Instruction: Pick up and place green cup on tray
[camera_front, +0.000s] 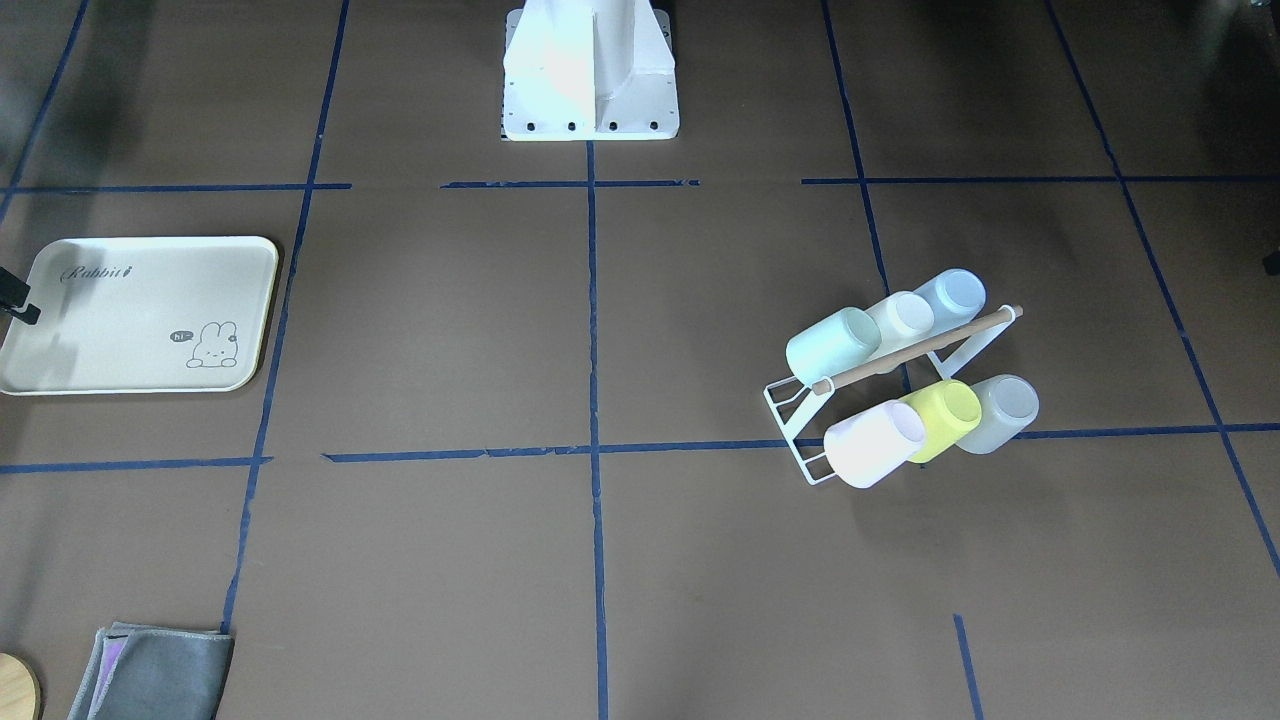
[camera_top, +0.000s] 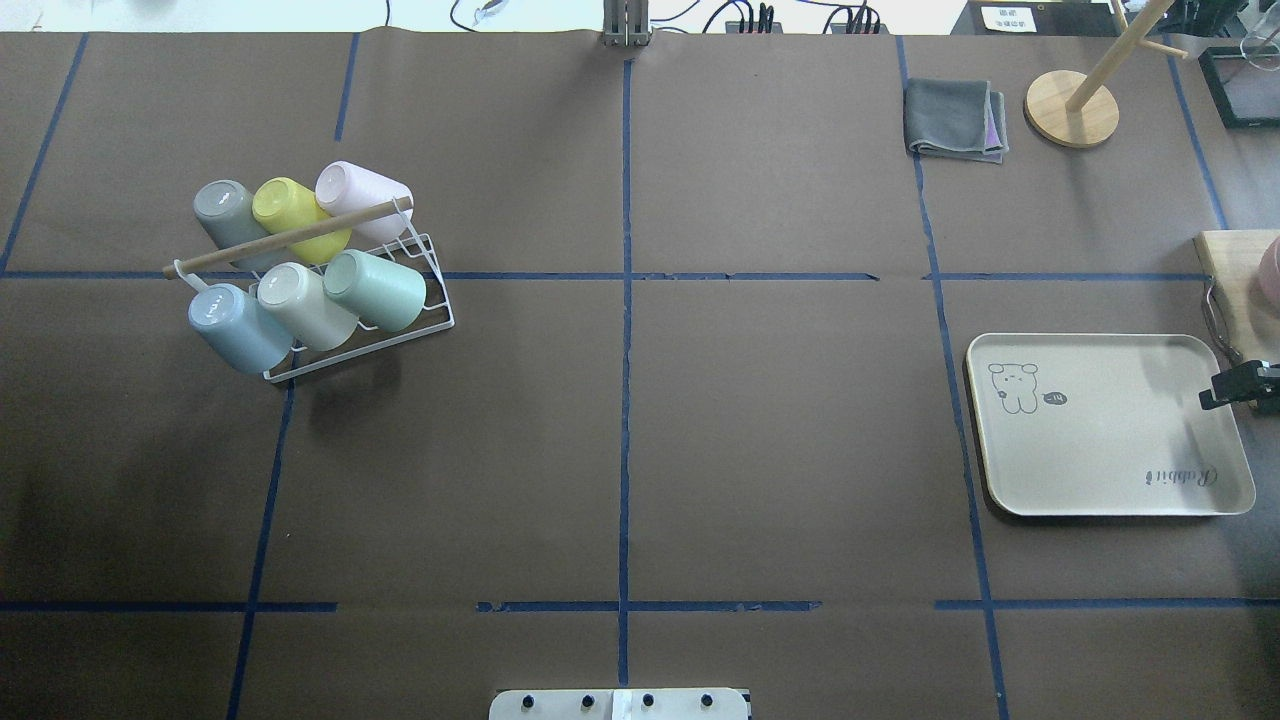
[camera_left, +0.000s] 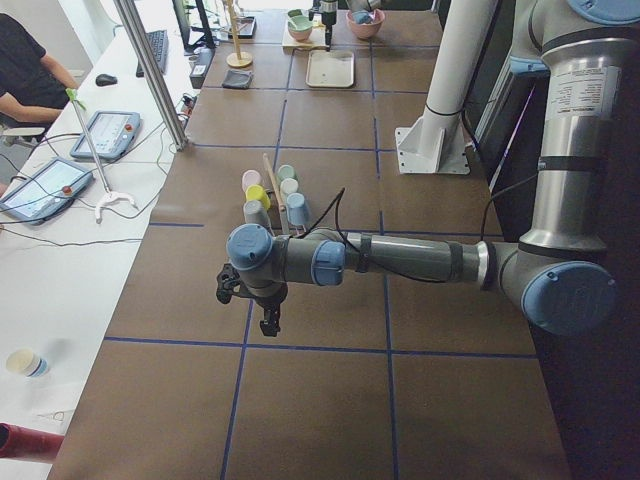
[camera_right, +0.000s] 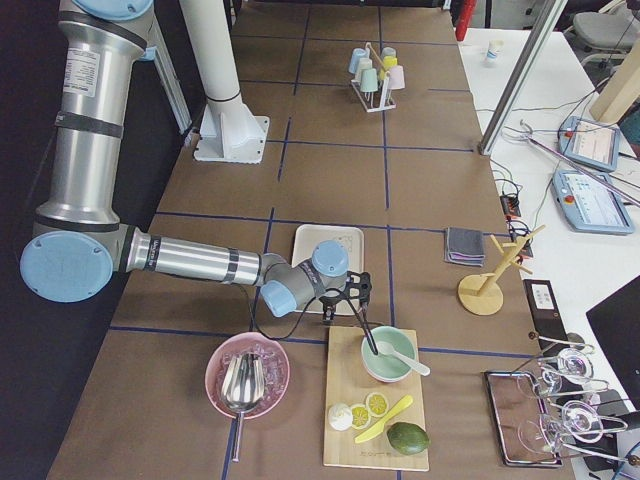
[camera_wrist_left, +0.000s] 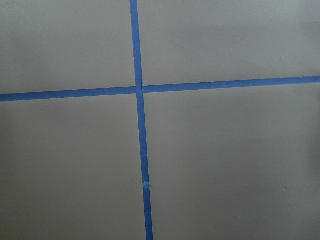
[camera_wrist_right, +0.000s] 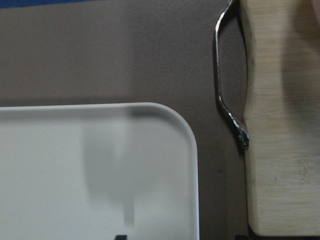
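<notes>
The green cup (camera_top: 375, 290) lies on its side on a white wire rack (camera_top: 432, 312), at the end of the row nearest the table's middle; it also shows in the front-facing view (camera_front: 832, 345). The cream tray (camera_top: 1105, 425) with its rabbit drawing lies flat far across the table. My right gripper (camera_top: 1228, 390) hovers over the tray's outer edge, open and holding nothing; its fingertips (camera_wrist_right: 120, 236) barely show at the wrist view's bottom edge. My left gripper (camera_left: 255, 305) hangs over bare table short of the rack, and it is open.
Pale blue (camera_top: 235, 325), cream, grey, yellow-green (camera_top: 290, 215) and pink cups share the rack under a wooden rod. A wooden board (camera_wrist_right: 280, 125) with a metal handle (camera_wrist_right: 227, 110) lies just past the tray. A grey cloth (camera_top: 955, 120) and wooden stand (camera_top: 1072, 105) sit beyond.
</notes>
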